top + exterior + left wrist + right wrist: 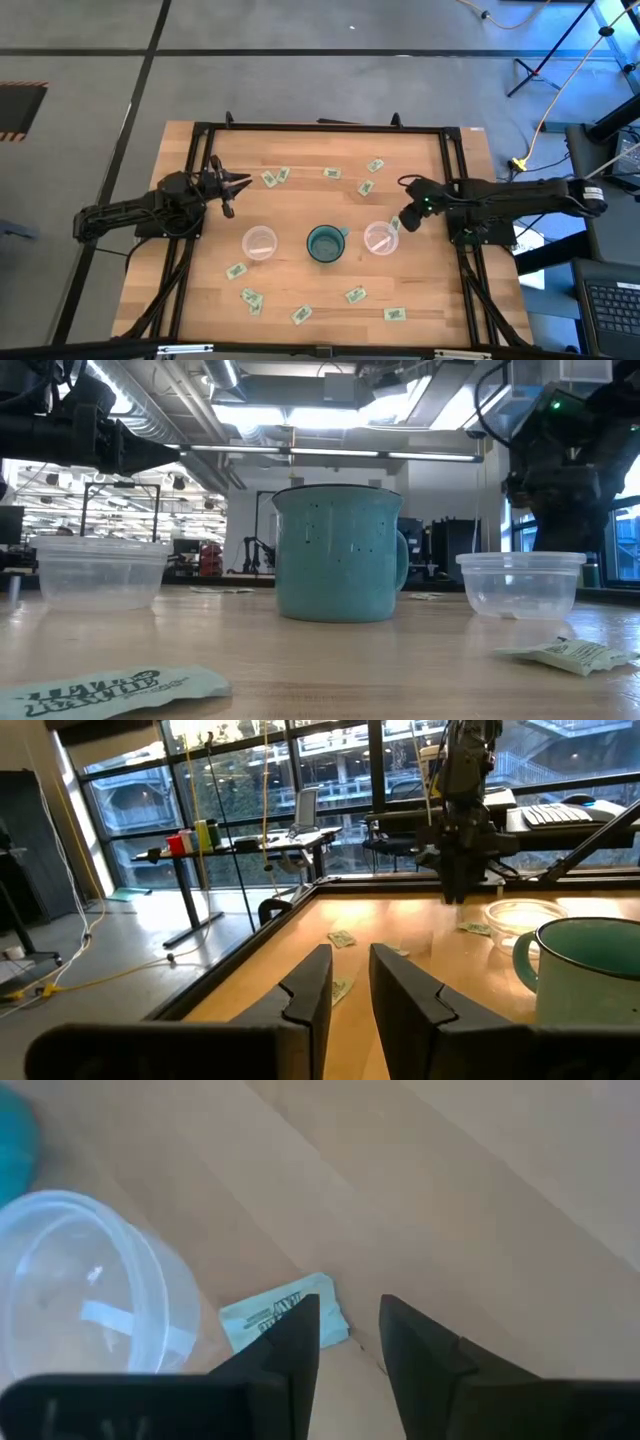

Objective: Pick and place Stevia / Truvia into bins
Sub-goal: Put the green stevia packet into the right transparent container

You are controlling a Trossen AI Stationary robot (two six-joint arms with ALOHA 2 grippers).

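Judging by how things lie, little is done: about a dozen Stevia packets (331,173) are scattered over the worktop (300,205), and both clear bins, the left bin (259,243) and right bin (380,238), look empty beside the teal mug (324,243). The right gripper (349,1342), fingers narrowly apart and empty, hangs over one packet (281,1317) just beside the right bin. The left gripper (238,184) waits near the left edge, fingers narrowly apart.

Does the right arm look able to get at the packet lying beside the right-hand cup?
Probably yes: the right gripper hangs open directly above that packet, nothing between them; the clear cup sits just beside it.
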